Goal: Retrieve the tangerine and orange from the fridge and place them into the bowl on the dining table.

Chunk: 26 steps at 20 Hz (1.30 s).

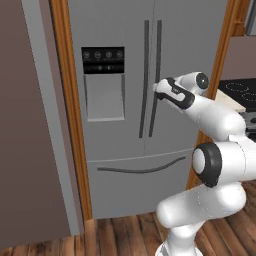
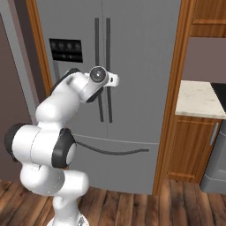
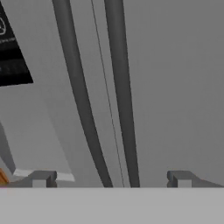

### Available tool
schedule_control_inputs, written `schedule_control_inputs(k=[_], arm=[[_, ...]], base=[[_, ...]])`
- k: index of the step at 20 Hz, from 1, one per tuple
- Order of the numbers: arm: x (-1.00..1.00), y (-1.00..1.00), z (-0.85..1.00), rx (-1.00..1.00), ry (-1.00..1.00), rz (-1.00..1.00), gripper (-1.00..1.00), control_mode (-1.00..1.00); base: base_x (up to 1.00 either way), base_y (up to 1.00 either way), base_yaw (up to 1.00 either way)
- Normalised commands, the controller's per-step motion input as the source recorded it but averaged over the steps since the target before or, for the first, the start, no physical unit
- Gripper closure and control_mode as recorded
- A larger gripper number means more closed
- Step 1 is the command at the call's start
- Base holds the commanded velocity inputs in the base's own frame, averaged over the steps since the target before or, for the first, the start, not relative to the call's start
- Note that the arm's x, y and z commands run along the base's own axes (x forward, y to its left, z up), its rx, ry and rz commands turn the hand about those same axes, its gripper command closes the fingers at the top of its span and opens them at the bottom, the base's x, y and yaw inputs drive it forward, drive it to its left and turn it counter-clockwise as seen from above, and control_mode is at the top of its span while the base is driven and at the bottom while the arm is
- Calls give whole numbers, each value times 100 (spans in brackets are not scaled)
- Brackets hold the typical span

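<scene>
Directly ahead, fridge (image 1: pixel 125 100) with both upper doors shut, the two long dark handles (image 3: pixel 94 100) side by side at the centre seam, black control panel (image 1: pixel 103 60) and recessed dispenser (image 1: pixel 105 96) on the left door, lower drawer closed too. Gripper (image 3: pixel 111 179) spread wide, holding nothing, raised at handle height close before the right-hand handle (image 1: pixel 156 75), fingertips (image 3: pixel 41 178) flanking both handles in the hand view. Off to the right, cream counter corner (image 2: pixel 198 99) over wooden cabinets (image 2: pixel 192 145).

One fridge (image 1: pixel 120 115) with two upper doors, two long vertical dark handles (image 1: pixel 151 80), one curved drawer handle (image 1: pixel 140 169), one black control panel (image 1: pixel 103 60) and one dispenser recess (image 1: pixel 105 97). One tabletop (image 2: pixel 198 99) at right.
</scene>
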Motion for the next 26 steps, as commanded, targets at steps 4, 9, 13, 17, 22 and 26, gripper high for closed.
schedule_control_inputs(k=[4, 9, 13, 17, 22, 26], arm=[[54, -8, 0, 3, 0, -3, -100, -100], [54, 0, -1, 0, 0, -3, -100, -100], [55, 0, -8, 0, 0, -3, -100, -100], [56, 0, -12, 0, 0, -2, -100, -100], [59, 0, -11, 0, 0, -2, -100, -100], [64, 0, -12, 0, 0, -1, -100, -100]], base=[[0, 0, 0], [0, 0, 0], [0, 0, 0], [0, 0, 0], [0, 0, 0], [0, 0, 0]])
